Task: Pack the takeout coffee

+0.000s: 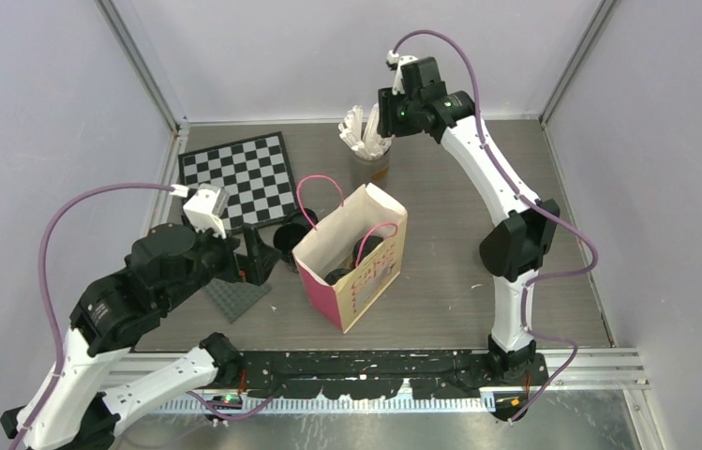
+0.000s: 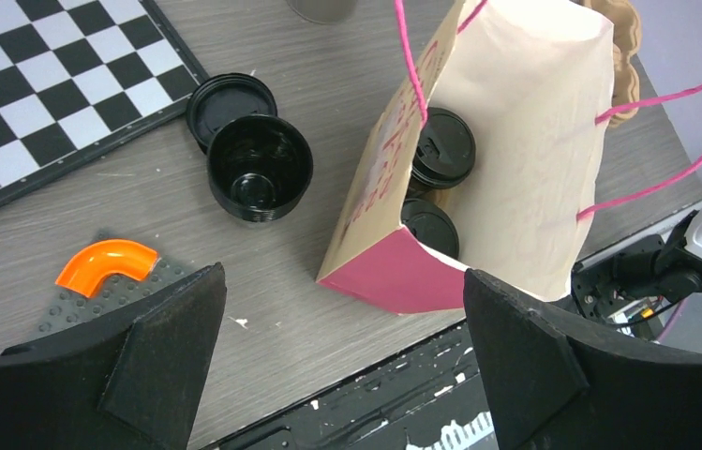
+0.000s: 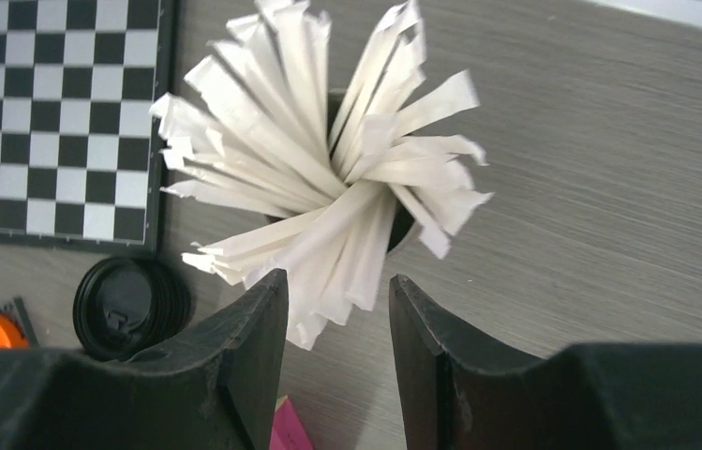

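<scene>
Bag (image 2: 515, 141) | two lidded cups (image 2: 442, 147) inside (bodies hidden) | stick cup (image 3: 401, 220) mostly visible

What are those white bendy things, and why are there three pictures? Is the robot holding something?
Those are two robot arms, each ending in a two-finger claw. One picture looks down from above; the other two come from small cameras on the arms' wrists. On the table stands a pink paper bag with two lidded coffee cups inside. Beside it are an open black cup, a stack of lids, a checkerboard and a cup of white wrapped sticks. The left gripper is wide open and empty. The right gripper hovers over the sticks, its fingers apart around some tips, not clearly pinching any.
</scene>
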Controlling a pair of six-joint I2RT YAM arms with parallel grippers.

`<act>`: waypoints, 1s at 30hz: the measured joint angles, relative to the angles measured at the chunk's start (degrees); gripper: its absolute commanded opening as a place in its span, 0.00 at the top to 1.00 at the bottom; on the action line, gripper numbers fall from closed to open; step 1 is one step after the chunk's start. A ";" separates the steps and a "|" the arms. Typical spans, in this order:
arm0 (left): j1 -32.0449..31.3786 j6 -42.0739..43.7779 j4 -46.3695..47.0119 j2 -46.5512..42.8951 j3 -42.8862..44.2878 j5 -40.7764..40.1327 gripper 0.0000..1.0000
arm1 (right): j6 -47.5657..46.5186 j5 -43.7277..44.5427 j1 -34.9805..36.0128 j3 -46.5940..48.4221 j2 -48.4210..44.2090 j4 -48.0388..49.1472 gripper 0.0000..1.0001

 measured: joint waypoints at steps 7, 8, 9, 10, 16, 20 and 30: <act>0.00 0.22 -0.72 -1.18 -0.96 -2.14 0.00 | -2.71 -6.10 0.31 0.37 1.42 -1.05 0.49; 0.00 0.22 -0.76 -0.98 -1.14 -2.19 0.00 | -3.06 -6.64 0.35 0.37 1.42 -1.05 0.48; 0.00 0.24 -0.76 -0.59 -1.27 -2.23 0.00 | -3.21 -6.95 0.37 0.37 1.42 -1.07 0.48; 0.00 0.26 -0.74 -0.15 -1.29 -2.23 0.00 | -3.30 -7.21 0.39 0.37 1.42 -1.05 0.48; 0.00 0.57 -0.50 3.34 -1.29 -2.05 0.00 | -3.67 -7.78 0.92 0.37 1.42 -0.28 0.53; 0.00 0.74 -0.48 4.09 -1.29 -2.01 0.00 | -3.91 -7.43 1.31 0.92 2.01 -0.28 0.55; 0.00 0.76 -0.50 1.86 -1.31 -2.23 0.00 | -4.26 -6.71 1.97 1.75 4.90 0.00 0.62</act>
